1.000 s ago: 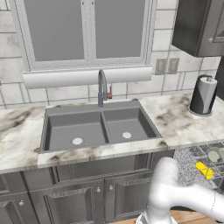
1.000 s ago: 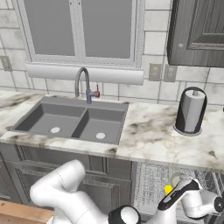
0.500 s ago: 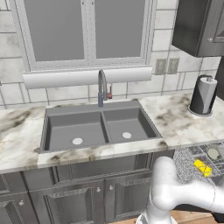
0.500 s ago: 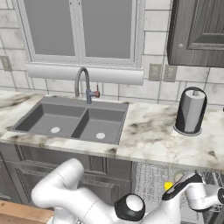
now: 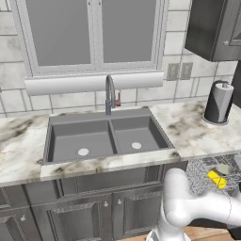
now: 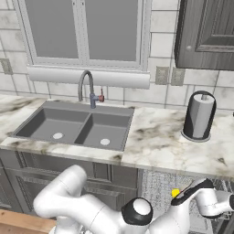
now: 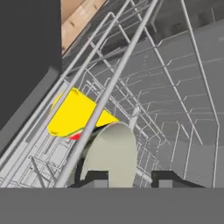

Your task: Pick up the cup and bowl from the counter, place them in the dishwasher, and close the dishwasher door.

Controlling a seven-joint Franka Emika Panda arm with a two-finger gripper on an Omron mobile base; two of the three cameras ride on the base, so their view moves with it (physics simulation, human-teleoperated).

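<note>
The hand view looks down into the dishwasher's wire rack [image 7: 175,109]. There the yellow cup [image 7: 72,114] lies on its side. The pale grey-beige bowl [image 7: 111,153] stands on edge just in front of it, between my fingertips [image 7: 94,177]. My gripper [image 7: 131,178] is open, with a gap showing between the bowl and the right tip. From the left base view the cup [image 5: 216,179] and bowl [image 5: 223,168] sit in the rack [image 5: 200,172] under the counter [image 5: 188,127]. A flat dark panel [image 7: 26,65] is on the left; I cannot tell whether it is the dishwasher door.
The grey double sink [image 5: 106,136] with its faucet [image 5: 109,94] is set in the counter to the left. A tall dark cylinder with a white top [image 6: 199,116] stands at the counter's right end. Panelled cabinets [image 5: 94,212] run below, and an upper cabinet [image 6: 205,32] hangs above.
In the right base view the hand has shifted a little upward in the picture over the rack. The cup has shifted slightly back toward the counter; the sink and counter stand as before.
</note>
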